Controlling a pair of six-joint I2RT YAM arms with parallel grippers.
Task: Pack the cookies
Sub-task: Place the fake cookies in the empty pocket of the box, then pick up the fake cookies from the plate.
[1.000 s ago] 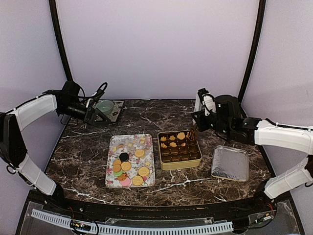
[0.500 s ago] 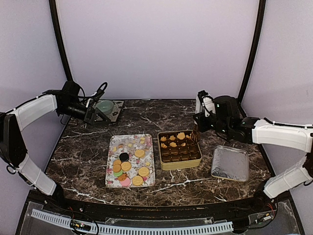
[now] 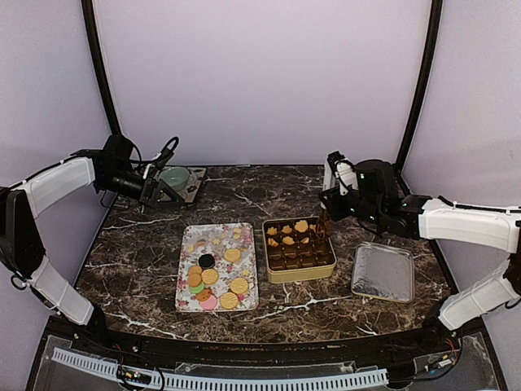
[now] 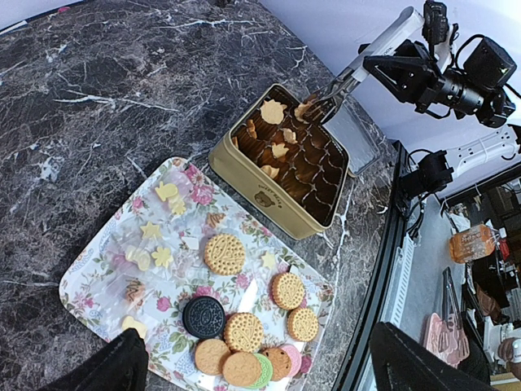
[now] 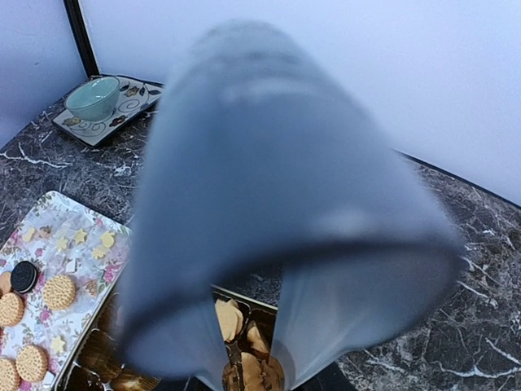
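Observation:
The cookies (image 3: 213, 281) lie on a flower-patterned tray (image 3: 218, 236): golden rounds, one dark one (image 4: 203, 316), a green and a pink one. More cookies (image 3: 293, 230) sit in the brown cups of the gold tin (image 3: 299, 269). My right gripper (image 3: 342, 195) is shut on grey tongs (image 5: 269, 163). The tongs' metal tips (image 4: 326, 98) hang over the tin's back right corner, right at a cookie (image 4: 308, 108). Whether they pinch it I cannot tell. My left gripper (image 4: 273, 375) stands open, high behind the tray's far end, holding nothing.
The tin's lid (image 3: 383, 271) lies flat to the right of the tin. A green bowl (image 3: 174, 177) on a small patterned tray stands at the back left, by the left gripper. Small yellow star and flower shapes (image 4: 159, 244) lie on the flowered tray.
My right arm has shifted slightly left and brought the tongs' tips down toward the tin's back right corner. The left arm has not moved.

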